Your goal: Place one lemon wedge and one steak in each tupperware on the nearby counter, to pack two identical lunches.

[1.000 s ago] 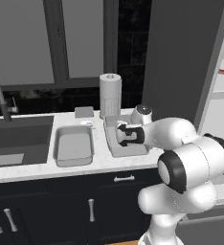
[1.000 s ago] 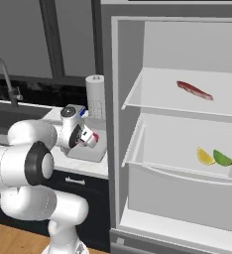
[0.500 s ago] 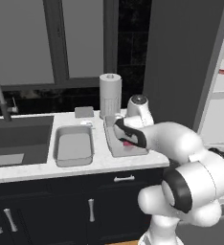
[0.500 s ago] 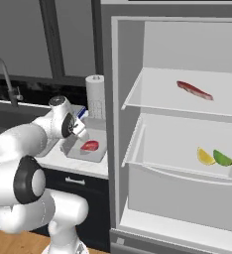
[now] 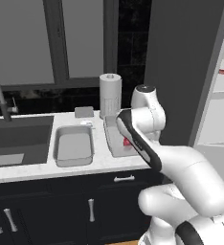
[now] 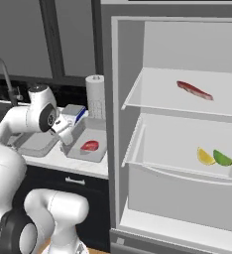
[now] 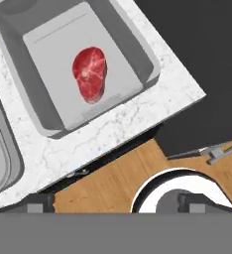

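We found two grey tupperware trays side by side on the bench [image 5: 92, 165], near its right end. The right tupperware [image 7: 138, 47] held one red steak [image 7: 90, 73] lying flat on its floor, and we saw no lemon in it. The left tupperware [image 5: 74, 146] held nothing. In the open fridge, a second steak [image 6: 194, 91] lay on the upper shelf [image 6: 152, 101], and a yellow lemon wedge [image 6: 205, 156] sat touching a green wedge [image 6: 222, 158] on the lower shelf. A paper-towel roll [image 5: 110, 94] stood at the bench's back edge behind the trays, with the sink [image 5: 18, 139] to the left. The claw [image 6: 67, 132] hung in front of the right tray, gripping nothing, its fingers apart.
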